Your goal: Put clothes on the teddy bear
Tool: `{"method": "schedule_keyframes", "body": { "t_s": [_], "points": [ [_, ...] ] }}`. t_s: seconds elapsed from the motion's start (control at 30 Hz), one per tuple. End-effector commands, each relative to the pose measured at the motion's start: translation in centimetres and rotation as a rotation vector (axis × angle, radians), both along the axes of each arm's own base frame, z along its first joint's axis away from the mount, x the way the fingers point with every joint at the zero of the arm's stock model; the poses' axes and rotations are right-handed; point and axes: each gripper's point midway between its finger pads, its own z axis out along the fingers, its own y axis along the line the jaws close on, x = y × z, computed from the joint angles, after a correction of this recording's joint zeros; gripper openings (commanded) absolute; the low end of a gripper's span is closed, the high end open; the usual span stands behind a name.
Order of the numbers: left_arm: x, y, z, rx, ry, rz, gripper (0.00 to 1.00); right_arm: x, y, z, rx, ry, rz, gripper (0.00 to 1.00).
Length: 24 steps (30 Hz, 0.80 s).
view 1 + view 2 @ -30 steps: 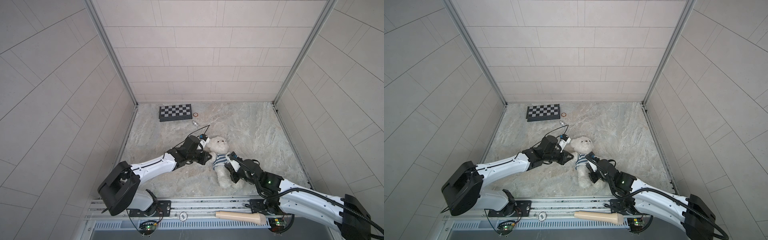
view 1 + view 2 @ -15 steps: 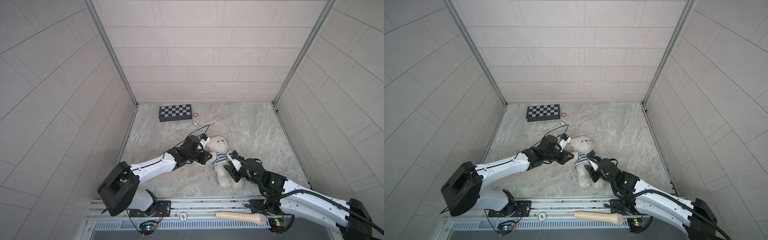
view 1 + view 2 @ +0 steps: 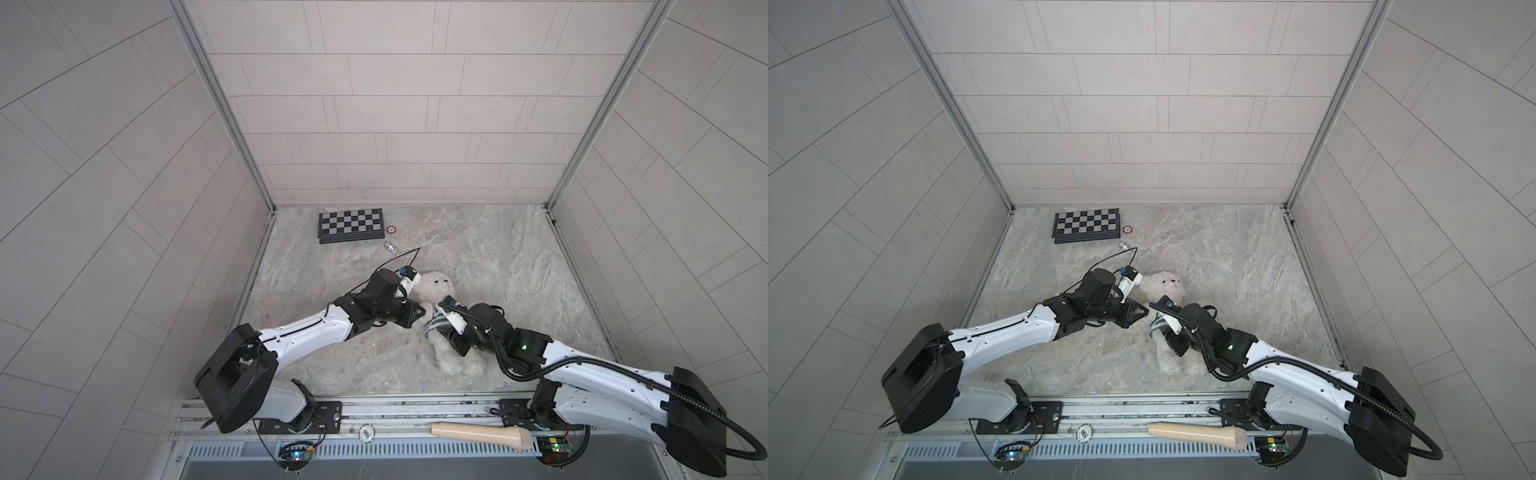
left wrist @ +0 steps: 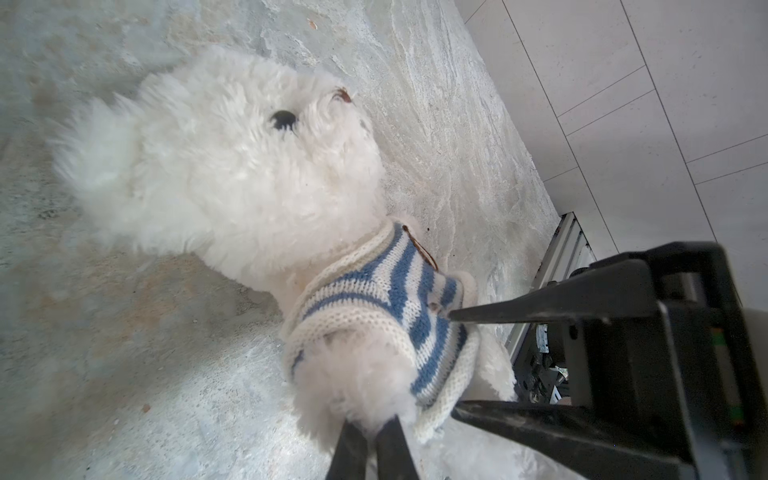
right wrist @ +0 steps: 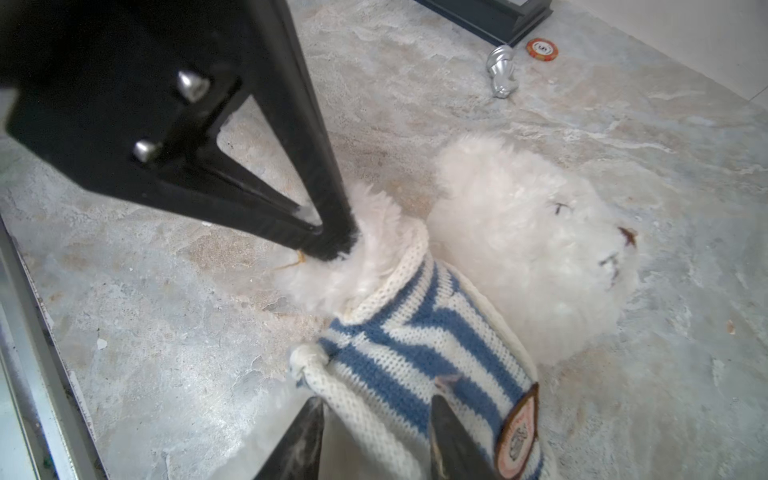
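Centrally in both top views, the left gripper (image 3: pixel 419 310) clamps the arm of the teddy bear (image 3: pixel 435 286); the right gripper (image 5: pixel 374 419) stands open, straddling the striped sweater (image 5: pixel 415 345) hem.

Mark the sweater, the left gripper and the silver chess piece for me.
sweater (image 4: pixel 374 299), left wrist view: striped knit over the chest.
left gripper (image 5: pixel 330 239), right wrist view: closed tips gripping the teddy bear (image 5: pixel 519 249) by a paw.
silver chess piece (image 5: pixel 503 72), right wrist view: middle of its body.

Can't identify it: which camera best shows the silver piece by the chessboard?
Right wrist: the silver piece lies near and sharp. Both top views show it only as a tiny speck; the left wrist view misses it.
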Motion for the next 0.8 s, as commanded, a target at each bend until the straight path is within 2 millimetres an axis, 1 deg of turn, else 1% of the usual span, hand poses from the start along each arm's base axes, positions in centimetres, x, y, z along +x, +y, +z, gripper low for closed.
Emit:
{"method": "schedule_keyframes", "body": {
  "t_s": [0.0,0.07,0.1,0.2,0.27,0.33,0.37,0.5,0.67,0.77],
  "points": [
    [0.7,-0.5,2.4,-0.043,-0.05,-0.011,0.0,0.0,1.0,1.0,0.028,-0.025,0.047,0.43],
    [0.7,-0.6,2.4,-0.044,-0.05,-0.012,0.0,0.0,1.1,0.7,0.021,-0.02,0.056,0.4],
    [0.7,-0.6,2.4,-0.043,-0.05,-0.011,0.0,0.1,1.1,0.5,0.016,-0.019,0.053,0.37],
    [0.7,-0.6,2.4,-0.042,-0.049,-0.009,0.0,0.5,0.8,0.1,-0.006,-0.024,0.035,0.23],
    [0.8,-0.5,2.4,-0.04,-0.05,-0.004,0.0,0.5,0.9,0.1,-0.004,-0.025,0.037,0.1],
    [0.9,-0.5,2.6,-0.041,-0.055,0.001,0.0,0.4,0.8,0.1,0.004,-0.032,0.04,0.02],
    [1.0,-0.4,2.7,-0.039,-0.058,0.005,0.0,0.3,0.7,0.1,0.008,-0.033,0.038,0.0],
    [1.4,-0.2,2.8,-0.027,-0.059,0.021,0.0,-0.2,0.0,0.0,0.027,-0.027,0.018,0.0],
    [2.3,0.3,3.1,-0.029,-0.065,0.046,0.0,-0.2,-2.2,-0.3,0.04,-0.021,-0.09,0.0],
    [2.8,0.6,3.0,-0.023,-0.069,0.063,0.0,-0.4,-2.7,-0.8,0.056,-0.005,-0.118,0.0]
  ]
}}
